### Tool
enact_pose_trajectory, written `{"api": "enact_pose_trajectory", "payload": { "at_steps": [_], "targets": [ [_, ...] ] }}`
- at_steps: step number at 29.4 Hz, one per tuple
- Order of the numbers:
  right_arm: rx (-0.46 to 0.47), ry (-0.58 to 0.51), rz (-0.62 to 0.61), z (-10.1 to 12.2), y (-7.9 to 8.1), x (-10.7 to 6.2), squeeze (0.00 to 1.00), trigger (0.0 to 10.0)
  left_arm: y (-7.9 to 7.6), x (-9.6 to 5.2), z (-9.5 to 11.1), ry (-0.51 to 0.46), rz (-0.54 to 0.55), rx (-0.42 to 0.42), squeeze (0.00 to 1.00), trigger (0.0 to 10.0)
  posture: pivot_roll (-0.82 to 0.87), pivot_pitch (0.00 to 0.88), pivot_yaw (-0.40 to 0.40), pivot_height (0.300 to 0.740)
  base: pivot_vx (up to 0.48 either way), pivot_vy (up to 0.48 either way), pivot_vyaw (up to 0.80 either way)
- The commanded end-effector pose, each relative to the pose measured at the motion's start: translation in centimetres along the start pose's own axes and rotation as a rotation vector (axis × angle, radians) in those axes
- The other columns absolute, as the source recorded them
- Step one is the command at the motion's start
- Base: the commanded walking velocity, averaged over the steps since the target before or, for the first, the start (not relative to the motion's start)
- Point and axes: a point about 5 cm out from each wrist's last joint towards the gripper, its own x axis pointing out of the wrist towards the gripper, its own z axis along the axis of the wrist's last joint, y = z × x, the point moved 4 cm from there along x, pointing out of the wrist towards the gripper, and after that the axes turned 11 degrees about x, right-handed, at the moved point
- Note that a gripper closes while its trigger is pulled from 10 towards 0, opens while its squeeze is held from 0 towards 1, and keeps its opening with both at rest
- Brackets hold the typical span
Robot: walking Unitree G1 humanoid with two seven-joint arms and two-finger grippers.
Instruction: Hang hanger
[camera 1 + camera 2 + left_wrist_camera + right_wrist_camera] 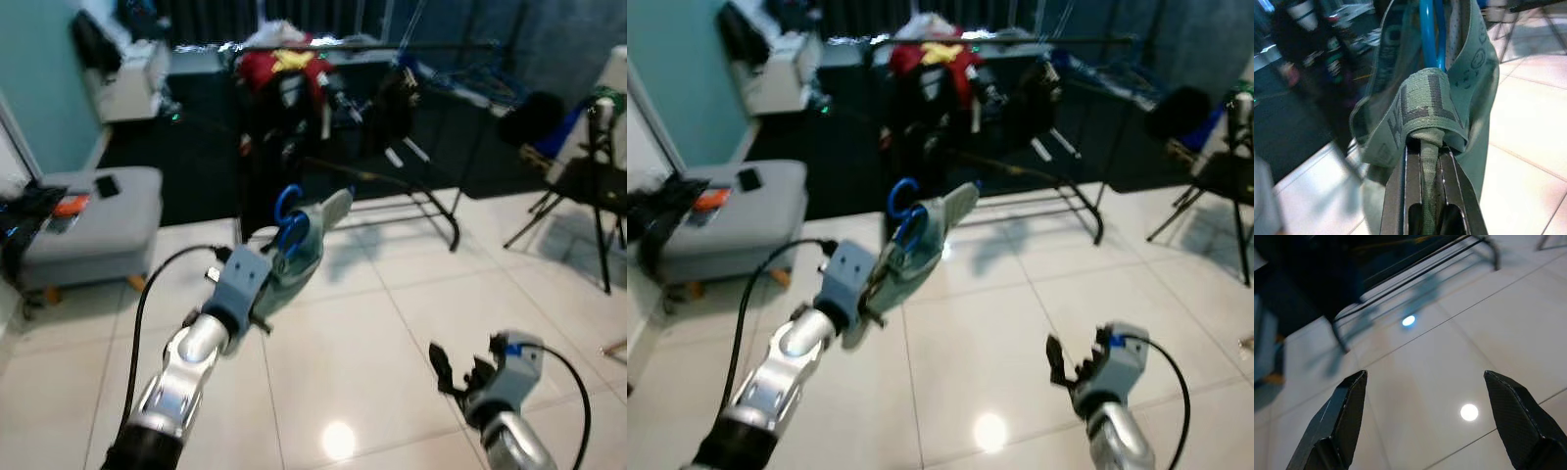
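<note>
Blue plastic marks the hanger (288,217), seen in the left eye view raised above the white tiled floor (392,323) with a grey-green garment (312,240) draped on it; the load is carried by the left end effector (279,262), lifted forward toward the dark clothes rack (392,117), presumably so the hook can be brought up to the rail. The rack, hung with dark and red clothes, is well apart and beyond. A grey padded bench (93,220) is placed to the left. The right end effector (446,367) is held low and idle over the tiles

The same arrangement is shown in the right eye view, the hanger hook (904,211) pointing up and away from the wrist, a pose judged suited to hooking over a bar

From the left wrist view, the two black fingers (1413,186) are seen closed narrowly on a folded strip of the garment's waistband (1422,110), with the blue hanger rising just behind; the cloth, rather than the plastic, appears to be what is pinched

From the right wrist view, the fingers (1342,421) are spread wide with nothing between them, only floor and the rack's base beyond
</note>
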Motion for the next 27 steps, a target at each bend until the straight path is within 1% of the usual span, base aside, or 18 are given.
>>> {"api": "enact_pose_trajectory", "payload": {
  "at_steps": [1,3,17,20,23,27],
  "targets": [
    [0.007,-0.013,-0.007,0.1,-0.2,-0.1,0.00,10.0,-0.3,0.3,1.2,-0.034,-0.006,-0.002,0.00,10.0,-0.10,0.000,0.012,0.740,0.480,0.000,-0.80],
    [0.009,-0.016,-0.007,0.2,-0.2,0.0,0.00,10.0,-0.3,0.3,1.4,-0.035,-0.006,-0.004,0.00,10.0,-0.10,0.000,0.014,0.740,0.480,0.000,-0.69],
    [0.009,-0.054,0.023,0.6,0.5,0.0,0.00,10.0,-0.2,0.9,1.8,-0.018,0.007,-0.008,0.00,10.0,-0.10,0.000,0.018,0.740,0.480,0.000,0.00],
    [0.010,-0.059,0.035,0.6,0.7,0.0,0.00,10.0,-0.3,1.4,2.0,0.003,0.016,0.001,0.00,10.0,-0.10,0.000,0.018,0.740,0.480,0.000,0.00],
    [0.010,-0.059,0.035,0.6,0.7,0.0,0.00,10.0,-0.3,1.4,2.0,0.003,0.016,0.001,0.00,10.0,-0.10,0.000,0.018,0.740,0.480,0.000,0.00],
    [0.010,-0.061,0.040,0.6,0.8,0.0,0.00,10.0,0.0,1.9,2.2,0.020,0.037,0.002,0.00,10.0,-0.10,0.000,0.021,0.740,0.480,0.000,0.00]
  ]
}}
